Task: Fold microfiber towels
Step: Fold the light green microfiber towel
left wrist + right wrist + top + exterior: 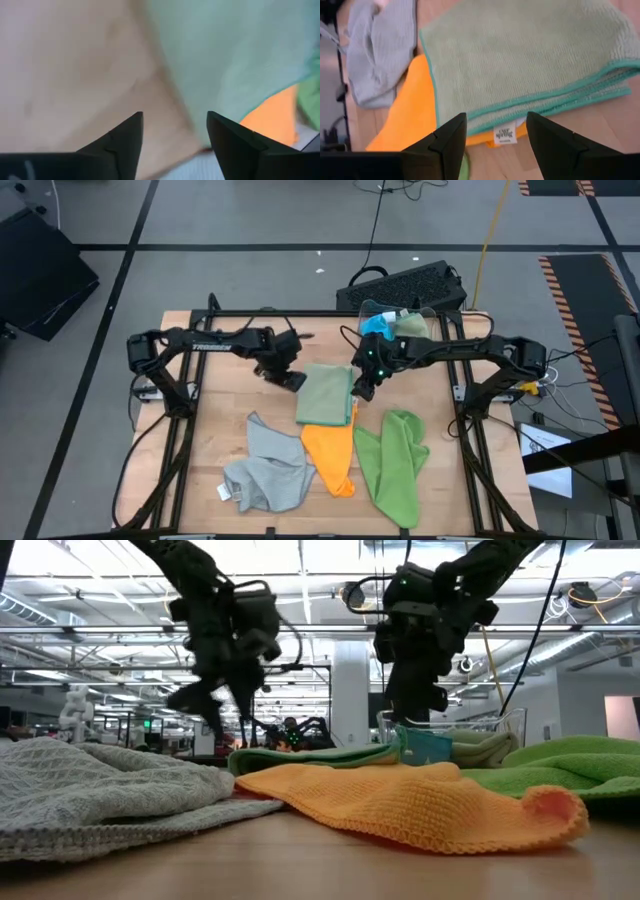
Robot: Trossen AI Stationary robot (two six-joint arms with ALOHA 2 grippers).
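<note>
Clearly both grippers stood empty. The left gripper (291,379), just left of frame centre in the high view, had its fingers spread over bare wood at the left edge of the sage green towel (326,393). The right gripper (362,388) hovered at that towel's right edge, its fingers likewise parted and pinching nothing; its wrist view looked down on the teal-stitched layered edges and a small white tag (504,134).

Folded in layers, the sage towel lay at mid-frame, overlapping the orange towel (332,454) below it. The grey towel (267,467) sat crumpled at lower left, the lime green towel (395,461) at lower right. A clear bin (397,323) at upper centre held a bright blue towel (377,326) and another pale one.

These cloths looked light, limp and grippy, likely to sag and drag neighbours; a corner or hemmed edge seemed the best hold.

The left wrist view was blurred. How much orange lay hidden under the sage towel could not be told, and the low view hid the table behind the heaps.
</note>
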